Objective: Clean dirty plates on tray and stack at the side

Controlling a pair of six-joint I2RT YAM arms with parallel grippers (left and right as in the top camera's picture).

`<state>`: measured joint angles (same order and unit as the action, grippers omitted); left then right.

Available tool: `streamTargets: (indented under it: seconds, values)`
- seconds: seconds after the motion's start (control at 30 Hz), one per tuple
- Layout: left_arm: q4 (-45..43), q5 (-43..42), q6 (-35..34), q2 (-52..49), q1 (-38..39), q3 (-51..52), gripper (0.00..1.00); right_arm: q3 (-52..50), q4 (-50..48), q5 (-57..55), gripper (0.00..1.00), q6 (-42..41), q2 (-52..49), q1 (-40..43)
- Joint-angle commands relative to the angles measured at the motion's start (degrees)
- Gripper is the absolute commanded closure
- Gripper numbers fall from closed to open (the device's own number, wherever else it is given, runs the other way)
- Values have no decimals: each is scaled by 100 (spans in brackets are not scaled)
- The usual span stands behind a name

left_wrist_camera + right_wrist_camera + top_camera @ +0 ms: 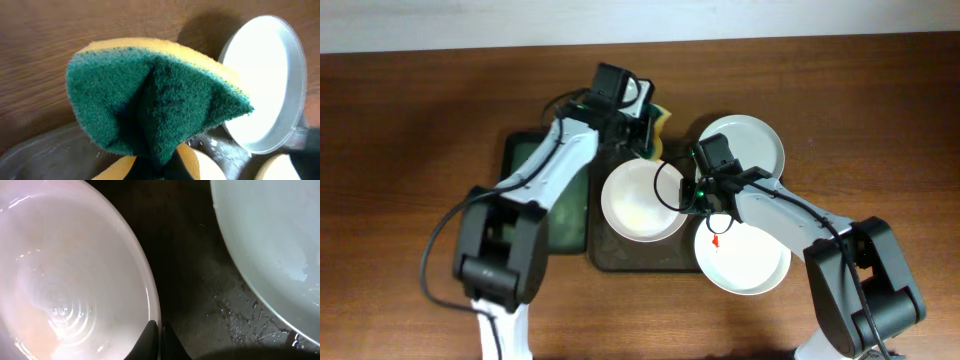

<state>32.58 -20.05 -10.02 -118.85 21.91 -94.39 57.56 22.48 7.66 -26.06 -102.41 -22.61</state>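
- Tray (pixel 630 255): dark brown, centre of the table (pixel 410 100). Its bare floor shows wet specks in the right wrist view.
- Mid plate (pixel 638 200): lies flat on the tray. We see no red in it, only a faint yellowish film, so we judge it wiped.
- Right gripper (pixel 159 336): low at the mid plate's right edge, fingers drawn together on the rim with one inside the lip and one outside. We read this as a hold for lifting the plate off the tray.
- Far plate (pixel 745 145): lies on the table just beside the tray's upper right corner. It looks clean and likely marks the spot for the stack.
- Near plate (pixel 745 258): at the tray's lower right edge, under the right arm. We cannot tell whether it rests wholly on the tray. It carries a red smear (pixel 717 243), so it is not yet cleaned.
- Sponge (pixel 150 100): yellow with a green scouring face, creased down the middle where it is pinched.
- Left gripper (pixel 642 128): fingers clamped on the sponge, held raised at the tray's far edge. We take this as a move in progress, with the sponge carried along.
- Green tray (pixel 525 160): narrow and black-rimmed, to the left of the tray, partly hidden under the left arm.
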Motion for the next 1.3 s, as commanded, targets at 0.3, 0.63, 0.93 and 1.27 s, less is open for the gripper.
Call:
streamTargets:
  seconds: [0.3,0.63,0.93,1.27]
  values:
    - [3633,2566,-125,1554,-861,-76,100,85,66,92,96,72,-42,-52]
    - [3211,2474,-396,1370,-1735,892,100,85,72,92,90,72,-42,-52]
    - [2389,2190,-474,1370,-1904,1788,100,125,76,94,96,70,-39,-52]
    - [1412,2194,-470,1368,-1908,2660,100,592,597,94,96,72,-39,-52]
